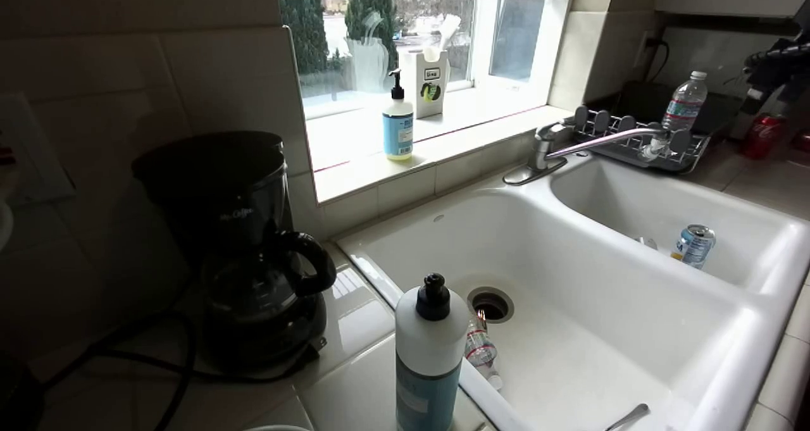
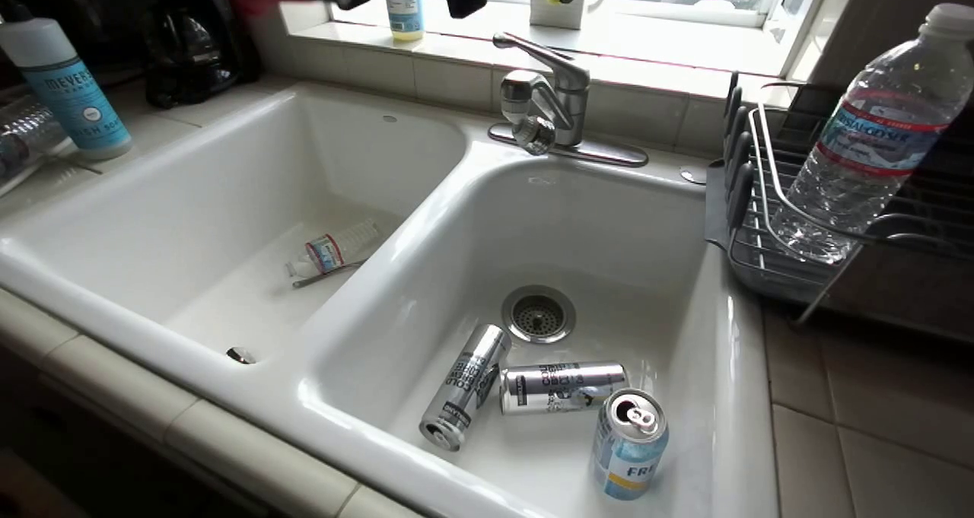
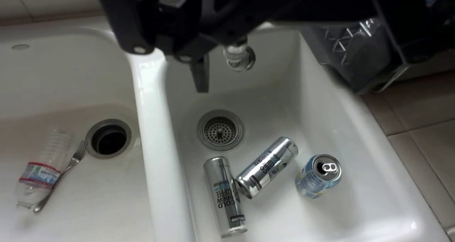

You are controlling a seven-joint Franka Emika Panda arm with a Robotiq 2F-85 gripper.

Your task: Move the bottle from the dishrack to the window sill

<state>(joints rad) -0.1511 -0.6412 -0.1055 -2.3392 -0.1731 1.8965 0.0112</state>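
Tiled counter [image 2: 905,457], dishrack [image 2: 784,281]: bottle [image 2: 875,139] aslant, cap [image 2: 951,20] uppermost

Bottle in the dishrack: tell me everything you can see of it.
The bottle looks like clear, colourless, see-through plastic, with a white cap on top and a blue, white and red label round its body. No liquid shows in it. It stands cap up, its lower end inside the dishrack. It appears to lean in both exterior views, but true tilt and exact contact points I cannot tell. The fingers are apart from it.
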